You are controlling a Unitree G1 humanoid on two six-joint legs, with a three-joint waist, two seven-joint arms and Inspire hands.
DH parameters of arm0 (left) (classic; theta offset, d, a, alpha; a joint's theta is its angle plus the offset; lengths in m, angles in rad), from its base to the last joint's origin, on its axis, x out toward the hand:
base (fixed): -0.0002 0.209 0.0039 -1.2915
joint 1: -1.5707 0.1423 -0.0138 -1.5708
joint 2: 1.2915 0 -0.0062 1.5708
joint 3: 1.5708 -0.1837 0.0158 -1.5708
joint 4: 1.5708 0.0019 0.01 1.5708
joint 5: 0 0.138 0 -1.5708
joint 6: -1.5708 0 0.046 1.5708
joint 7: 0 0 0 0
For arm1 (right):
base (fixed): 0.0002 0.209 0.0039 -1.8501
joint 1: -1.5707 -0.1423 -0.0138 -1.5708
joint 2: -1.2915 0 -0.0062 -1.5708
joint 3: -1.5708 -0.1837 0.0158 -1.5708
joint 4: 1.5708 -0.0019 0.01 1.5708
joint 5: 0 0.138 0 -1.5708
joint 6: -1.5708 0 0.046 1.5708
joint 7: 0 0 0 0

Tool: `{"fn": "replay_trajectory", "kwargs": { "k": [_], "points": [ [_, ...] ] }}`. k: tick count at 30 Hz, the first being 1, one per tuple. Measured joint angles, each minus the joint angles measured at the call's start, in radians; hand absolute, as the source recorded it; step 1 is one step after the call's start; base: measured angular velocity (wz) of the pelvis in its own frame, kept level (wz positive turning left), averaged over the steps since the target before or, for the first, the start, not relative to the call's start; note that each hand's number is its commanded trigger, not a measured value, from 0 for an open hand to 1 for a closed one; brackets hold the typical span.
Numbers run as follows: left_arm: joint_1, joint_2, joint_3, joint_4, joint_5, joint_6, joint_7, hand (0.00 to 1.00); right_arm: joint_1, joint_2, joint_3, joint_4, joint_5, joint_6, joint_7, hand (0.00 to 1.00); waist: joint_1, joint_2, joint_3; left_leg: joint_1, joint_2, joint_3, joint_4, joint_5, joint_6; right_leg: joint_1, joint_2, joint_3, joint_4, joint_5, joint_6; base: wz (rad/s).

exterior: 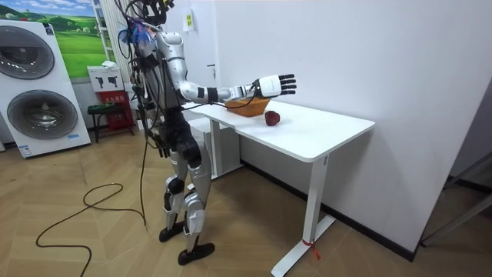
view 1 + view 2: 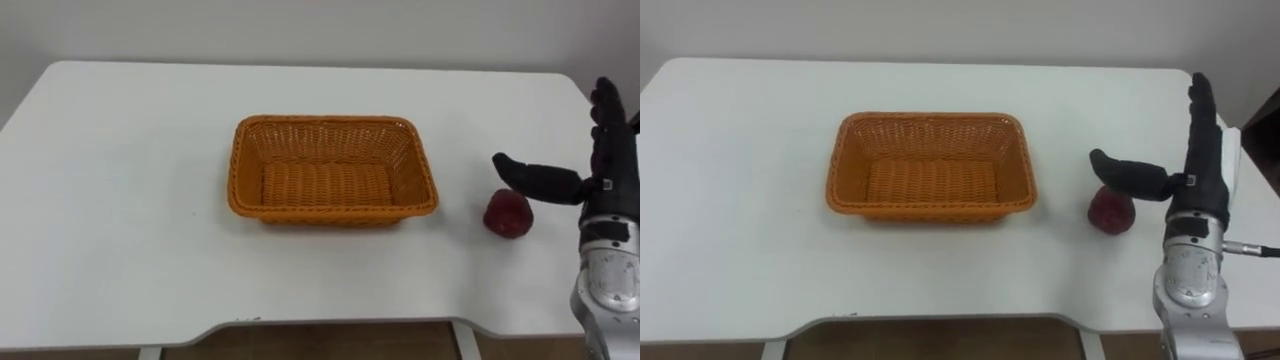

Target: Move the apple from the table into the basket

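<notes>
Orange wicker basket [image 2: 330, 140] sits mid-counter [image 2: 120, 200], well to the left of the right hand [image 2: 608, 175], with a strip of bare white counter between its right end and the apple [image 2: 508, 214]. Apple lies on the counter just left of the palm, directly under the thumb; can't tell if the thumb touches it. Right hand is over the counter's right edge, fingers straight and together pointing away from the robot, thumb stretched out leftward, gripping nothing.
</notes>
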Motion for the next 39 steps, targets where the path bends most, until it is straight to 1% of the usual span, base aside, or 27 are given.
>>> {"fn": "replay_trajectory", "kwargs": {
  "k": [4, 9, 14, 17, 22, 25, 30, 39],
  "points": [
    [0.0, -0.001, -0.01, 0.002, 0.0, 0.0, -0.001, 0.0, 0.002, 0.001, 0.032, 0.028, -0.002, 0.001, 0.001, 0.0, 0.0, 0.0, 0.0, -0.001, 0.0, -0.002, 0.001, 0.0, 0.0, 0.001, 0.0, -0.003, -0.001, 0.0, 0.0, 0.01],
    [-0.008, 0.004, -0.007, 0.01, -0.001, 0.0, -0.002, 0.0, 0.012, 0.003, 0.035, 0.101, -0.002, 0.001, 0.022, 0.0, -0.001, 0.003, -0.0003, 0.001, -0.001, -0.02, 0.003, 0.0, 0.0, 0.019, -0.002, -0.023, -0.017, 0.003, 0.0, 0.11],
    [-0.034, 0.004, -0.008, 0.046, -0.001, 0.002, -0.008, 0.0, 0.02, 0.003, 0.055, 0.155, -0.002, 0.005, 0.043, 0.0, 0.0, 0.014, 0.0007, 0.001, -0.001, -0.02, 0.004, 0.0, 0.0, 0.018, -0.002, -0.021, -0.016, 0.003, 0.0, 0.0],
    [-0.039, 0.004, -0.008, 0.046, -0.001, 0.002, -0.008, 0.0, 0.02, 0.003, 0.074, 0.177, -0.002, 0.005, 0.045, 0.0, 0.001, 0.017, -0.0006, 0.002, 0.0, -0.019, 0.004, 0.0, 0.0, 0.018, -0.001, -0.02, -0.015, 0.003, 0.0, 0.0],
    [-0.048, 0.005, -0.008, 0.046, -0.001, 0.001, -0.008, 0.0, 0.02, 0.003, 0.081, 0.182, -0.002, 0.007, 0.045, 0.0, 0.002, 0.015, -0.0007, 0.006, -0.001, -0.019, 0.004, 0.0, 0.0, 0.02, -0.001, -0.02, -0.015, 0.003, -0.001, 0.0],
    [-0.046, 0.007, -0.008, 0.046, -0.002, 0.001, -0.008, 0.0, 0.02, 0.003, 0.081, 0.186, -0.002, 0.007, 0.044, 0.0, 0.002, 0.011, 0.0004, 0.007, 0.0, -0.019, 0.003, 0.0, 0.0, 0.022, -0.001, -0.021, -0.016, 0.003, -0.001, 0.0],
    [-0.038, 0.009, -0.007, 0.046, -0.002, 0.001, -0.009, 0.0, 0.02, 0.003, 0.081, 0.187, -0.002, 0.007, 0.043, 0.0, 0.002, 0.003, -0.0028, 0.004, -0.001, -0.02, 0.003, 0.0, 0.0, 0.022, -0.001, -0.023, -0.017, 0.003, -0.001, 0.0],
    [-0.035, 0.009, -0.007, 0.046, -0.004, 0.001, -0.009, 0.0, 0.02, 0.003, 0.082, 0.199, -0.002, 0.007, 0.043, 0.0, 0.003, 0.002, -0.0035, 0.005, -0.001, -0.021, 0.004, 0.0, 0.0, 0.024, -0.002, -0.025, -0.017, 0.003, -0.001, 0.0]
  ]
}}
